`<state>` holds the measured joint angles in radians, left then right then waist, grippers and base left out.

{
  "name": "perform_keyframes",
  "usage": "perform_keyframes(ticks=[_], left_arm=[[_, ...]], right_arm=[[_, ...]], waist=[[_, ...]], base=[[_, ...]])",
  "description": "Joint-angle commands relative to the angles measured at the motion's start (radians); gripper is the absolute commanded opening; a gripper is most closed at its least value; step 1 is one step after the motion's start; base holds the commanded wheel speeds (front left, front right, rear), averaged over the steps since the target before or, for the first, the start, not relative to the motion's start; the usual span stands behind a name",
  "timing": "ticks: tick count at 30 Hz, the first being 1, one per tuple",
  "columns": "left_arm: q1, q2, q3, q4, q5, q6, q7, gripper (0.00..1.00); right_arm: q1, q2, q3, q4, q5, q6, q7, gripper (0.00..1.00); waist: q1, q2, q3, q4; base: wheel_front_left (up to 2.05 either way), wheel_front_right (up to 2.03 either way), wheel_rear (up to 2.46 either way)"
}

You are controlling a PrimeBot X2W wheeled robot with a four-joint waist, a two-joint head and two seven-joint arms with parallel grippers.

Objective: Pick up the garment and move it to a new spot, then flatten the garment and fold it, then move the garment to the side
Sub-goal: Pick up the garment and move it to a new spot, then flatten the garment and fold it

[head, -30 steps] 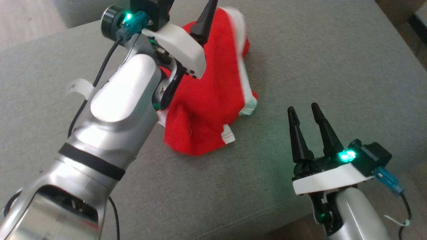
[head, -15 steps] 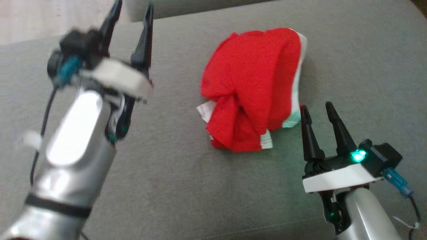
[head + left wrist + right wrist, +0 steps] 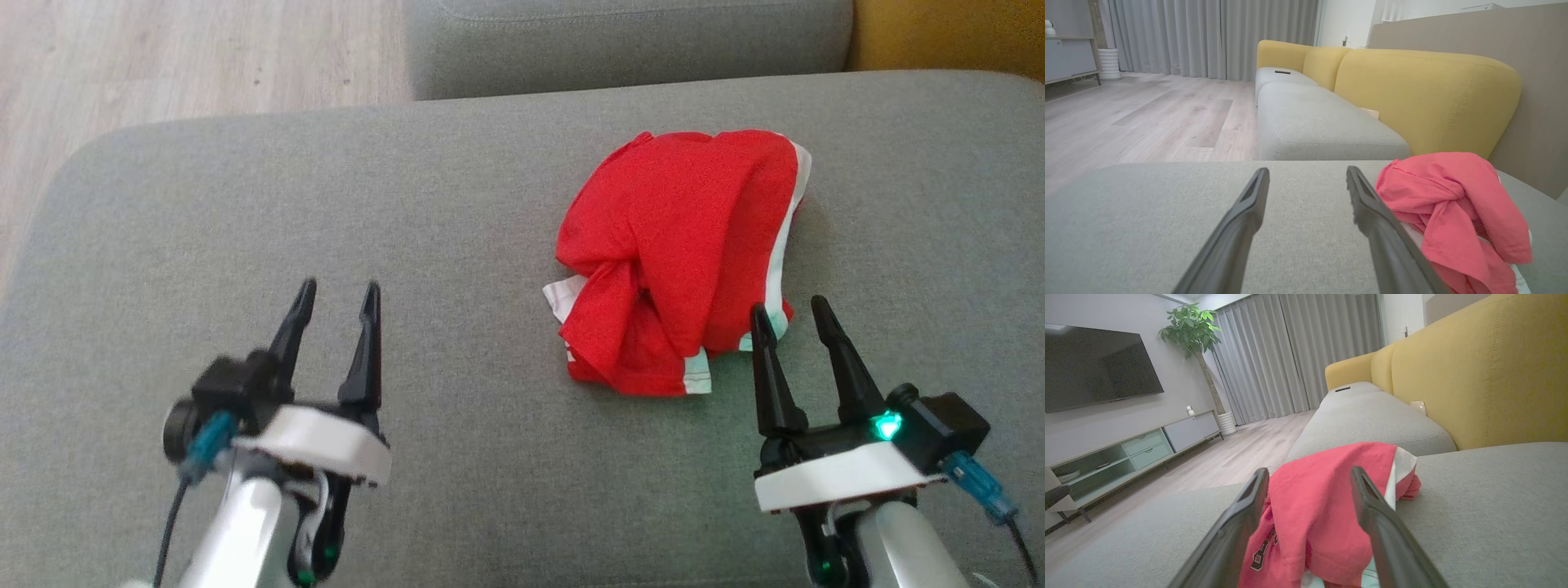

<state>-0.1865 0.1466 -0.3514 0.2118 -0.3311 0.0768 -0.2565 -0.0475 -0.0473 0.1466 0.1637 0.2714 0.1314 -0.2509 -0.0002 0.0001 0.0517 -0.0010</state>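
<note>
The garment (image 3: 682, 253) is a red shirt with white and pale green trim, lying in a crumpled heap on the grey cushion (image 3: 457, 237), right of centre. My right gripper (image 3: 790, 313) is open just in front of the heap's near right edge, not holding it. In the right wrist view the garment (image 3: 1323, 514) lies beyond and between the spread fingers (image 3: 1372, 510). My left gripper (image 3: 337, 296) is open over bare cushion, well left of the heap. In the left wrist view the garment (image 3: 1453, 204) sits to the right of the gripper (image 3: 1306, 173).
A second grey seat cushion (image 3: 629, 41) lies beyond the one I work on, with a yellow sofa back (image 3: 1425, 94) behind. Wooden floor (image 3: 188, 57) lies past the cushion's far left edge. A TV (image 3: 1098, 363), a low cabinet (image 3: 1131, 453) and a plant (image 3: 1198, 330) stand across the room.
My left gripper has let go of the garment and drawn back to the near left. The garment has dropped into a heap. The head camera has shifted, so the whole picture has moved.
</note>
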Motion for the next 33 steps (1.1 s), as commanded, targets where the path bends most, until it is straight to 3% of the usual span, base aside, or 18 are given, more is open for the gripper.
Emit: perform_keyframes(ticks=[1,11,16,21,27,30,33], left_arm=[[-0.009,-0.01,0.068,-0.051,0.022,-0.011,-0.005,1.0],[0.052,-0.068,0.151,-0.066,0.088,-0.076,-0.005,1.0],[0.023,-0.082,0.129,-0.034,0.117,-0.126,-0.005,1.0],[-0.059,-0.092,0.039,0.041,0.12,-0.164,-0.005,1.0],[-0.198,-0.096,-0.139,0.163,0.069,-0.188,0.026,1.0],[-0.271,-0.096,-0.228,0.196,0.008,-0.18,0.061,1.0],[-0.346,-0.096,-0.296,0.236,-0.018,-0.139,0.086,1.0]], right_arm=[[-0.012,-0.003,0.017,-0.036,-0.007,-0.001,-0.011,1.0],[-0.004,-0.003,0.019,-0.035,-0.014,-0.001,-0.011,1.0],[-0.013,-0.003,0.018,-0.034,-0.016,-0.001,-0.011,1.0],[-0.03,-0.003,0.008,-0.033,-0.022,-0.001,-0.011,1.0],[-0.055,-0.003,0.002,-0.033,-0.019,-0.001,-0.011,1.0],[-0.069,-0.003,0.002,-0.03,-0.016,-0.001,-0.011,1.0],[-0.082,-0.003,0.007,-0.032,-0.009,-0.001,-0.011,1.0]], waist=[[0.0002,-0.0001,-0.006,0.002],[0.0002,-0.0001,-0.007,0.004],[0.0002,-0.0001,0.016,-0.009],[0.0002,-0.0001,0.071,-0.036],[0.0002,-0.0001,0.14,-0.085],[0.0002,-0.0001,0.165,-0.11],[0.0002,-0.0001,0.188,-0.135]], base=[[0.0,0.0,0.0],[0.0,0.0,0.0],[0.0,0.0,0.0],[0.0,0.0,0.0],[0.0,0.0,0.0],[0.0,0.0,0.0],[0.0,0.0,0.0]])
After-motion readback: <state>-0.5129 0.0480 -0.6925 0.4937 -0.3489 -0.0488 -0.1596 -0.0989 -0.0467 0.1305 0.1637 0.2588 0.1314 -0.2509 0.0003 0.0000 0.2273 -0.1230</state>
